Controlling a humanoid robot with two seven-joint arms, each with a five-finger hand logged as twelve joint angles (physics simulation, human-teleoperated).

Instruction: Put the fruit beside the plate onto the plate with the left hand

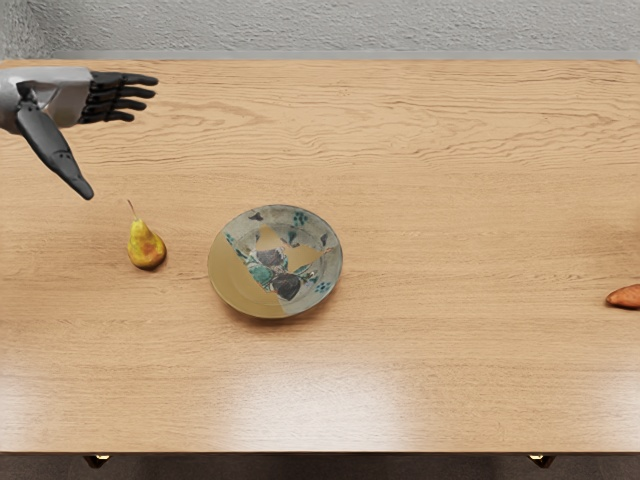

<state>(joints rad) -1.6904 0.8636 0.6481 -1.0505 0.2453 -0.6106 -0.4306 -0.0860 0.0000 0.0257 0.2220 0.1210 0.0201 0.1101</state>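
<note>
At the far left, the left hand (85,98) hangs above the back corner of the table (450,150). Its palm part is smooth grey metal and its fingers (125,95) are black with little joints. The fingers are stretched out straight, side by side, pointing to the right. The long dark thumb (55,150) sticks down and away from them. The hand is spread and holds nothing.

In front of the hand and a bit to the right is the pear (146,247). It sits on the bare wood, just beside the plate (216,262) on the plate's left side, not touching it. The hand is well apart from it. The pear is yellow with an orange-red patch, and its skin looks smooth. It is fat and round at the bottom and thin at the top. A thin stem pokes out of the thin end. The long way of the pear runs from front to back, and the stem end points to the back of the table, leaning a little left. I cannot tell if it stands up or lies down.

The plate is round, shallow and shiny. It is pale tan with blue-green and dark painted shapes.

The table is light wood with wavy grain lines and a soft shine near the front. Behind it is a rough grey wall (350,25).

At the far right edge lies a smooth orange thing (625,296), cut off by the picture's side.
</note>
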